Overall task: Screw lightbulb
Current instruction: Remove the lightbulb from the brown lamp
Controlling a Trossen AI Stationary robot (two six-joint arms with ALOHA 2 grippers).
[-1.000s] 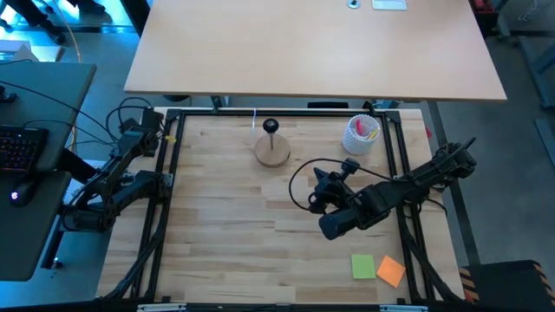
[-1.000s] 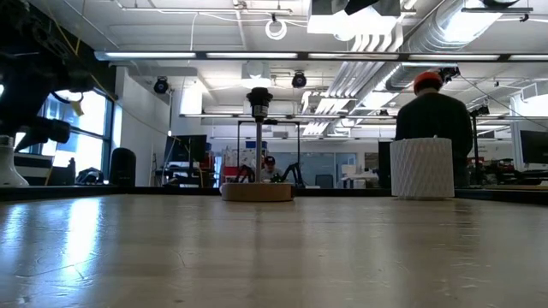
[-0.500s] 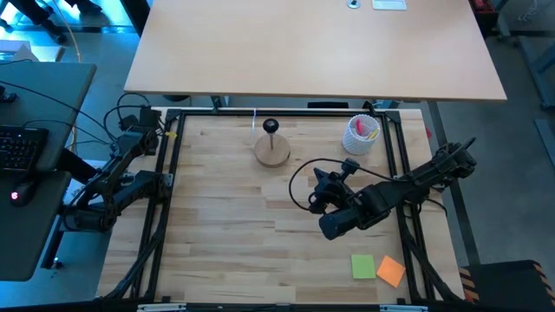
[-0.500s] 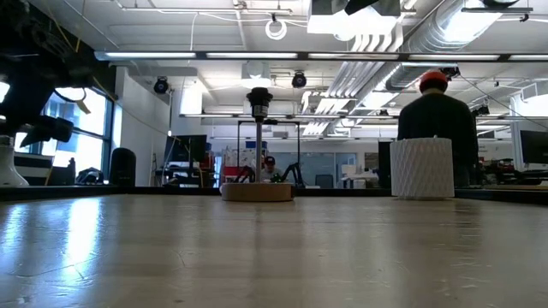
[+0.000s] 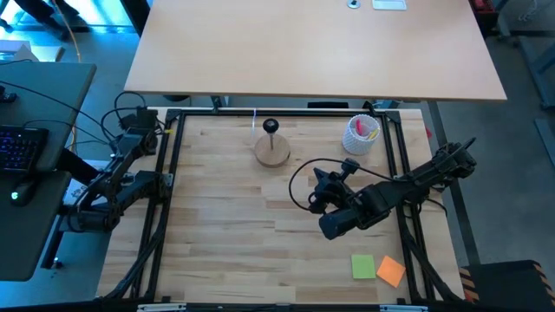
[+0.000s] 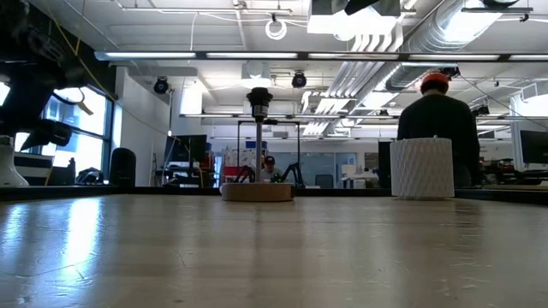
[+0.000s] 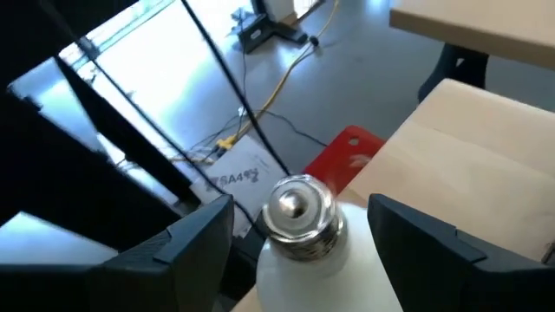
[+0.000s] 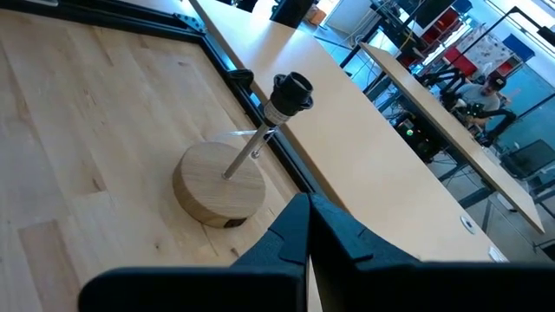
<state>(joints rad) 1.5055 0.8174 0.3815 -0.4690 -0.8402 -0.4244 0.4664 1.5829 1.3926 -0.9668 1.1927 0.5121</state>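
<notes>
lightbulb [image 7: 305, 251]: just one, white frosted globe with its metal screw base pointing up toward the wrist camera. It sits between the left gripper's fingers, at the table's left edge, over the wood outside the black frame.
left gripper [image 7: 299, 238]: fingers spread wide with the bulb's globe between them. Looks like they're open around it, not clamped, with a gap showing at the left finger.
right gripper [image 8: 308, 227]: fingers pressed together, nothing in them. It hovers over the middle of the table toward the right edge, aimed at the wooden stand.
wooden stand [image 5: 271, 149]: one, a round wood disc with a thin post and a black socket on top, near the far edge about mid-width.
white cup [image 5: 360, 134]: one, ribbed, with coloured bits inside, near the far right corner.
sticky notes [image 5: 377, 268]: two, a green and an orange, touching each other near the near right corner.
table [image 5: 234, 225]: light wood planks with a black frame round the edges; a second, plain tan tabletop [image 5: 312, 43] butts up beyond the far edge.
room: open lab with ceiling ducts and strip lights; one person [image 6: 438, 120] in a red cap, back turned, behind the cup in the low view; a keyboard [image 5: 17, 147] on a dark desk off the left side.
</notes>
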